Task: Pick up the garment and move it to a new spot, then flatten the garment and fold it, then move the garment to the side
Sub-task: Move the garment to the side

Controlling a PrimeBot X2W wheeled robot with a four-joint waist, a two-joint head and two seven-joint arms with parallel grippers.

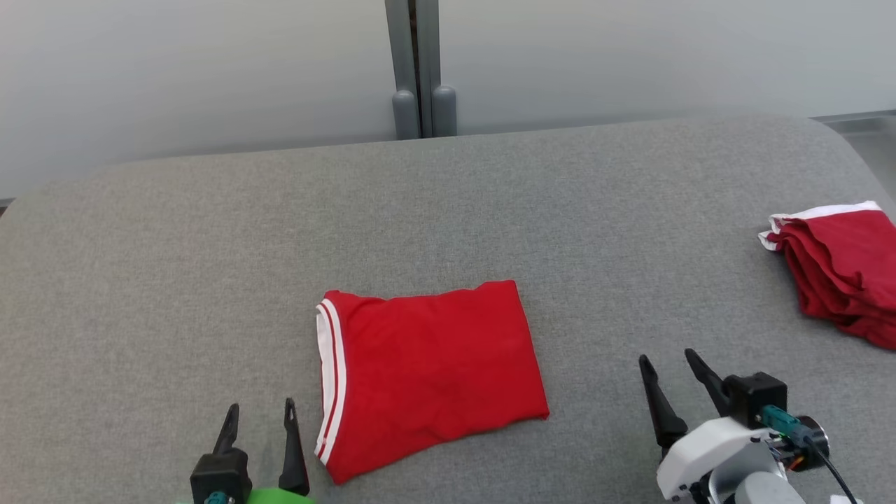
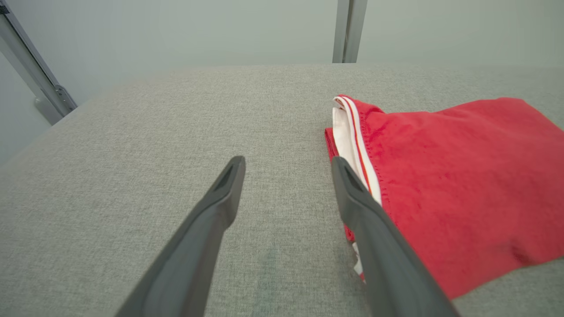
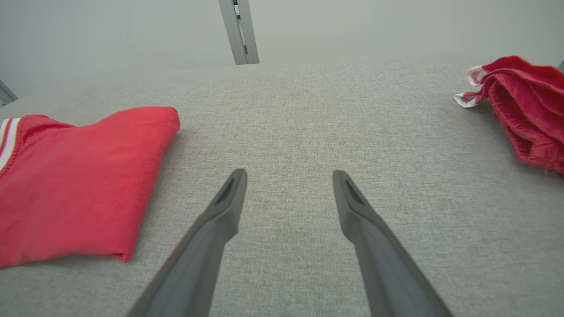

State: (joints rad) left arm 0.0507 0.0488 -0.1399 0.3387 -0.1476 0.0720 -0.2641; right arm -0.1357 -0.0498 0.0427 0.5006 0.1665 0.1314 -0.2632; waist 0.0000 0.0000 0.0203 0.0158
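Two claws are recorded in the released state, with nothing held between their fingers. The left claw [image 1: 261, 404] is found at the lower left of the head view, just beside the white-striped edge of the folded red fabric garment [image 1: 434, 364]. Whether its nearer finger [image 2: 365, 215] touches that edge cannot be established (in the left wrist view the finger overlaps the white band). The right claw [image 1: 666, 355] is found at the lower right, apart from the garment's right edge and over bare surface. The garment is laid flat as a rough rectangle near the front middle of the grey fabric-covered desk [image 1: 210, 245], with its white trim and thin red stripe turned to the robot's left. A heap of crumpled dark red cloth with white trim [image 1: 840, 273] is noted at the desk's far right edge, well apart from the folded piece. A grey upright post [image 1: 420, 70] is seen behind the desk against a pale wall [image 1: 175, 70].
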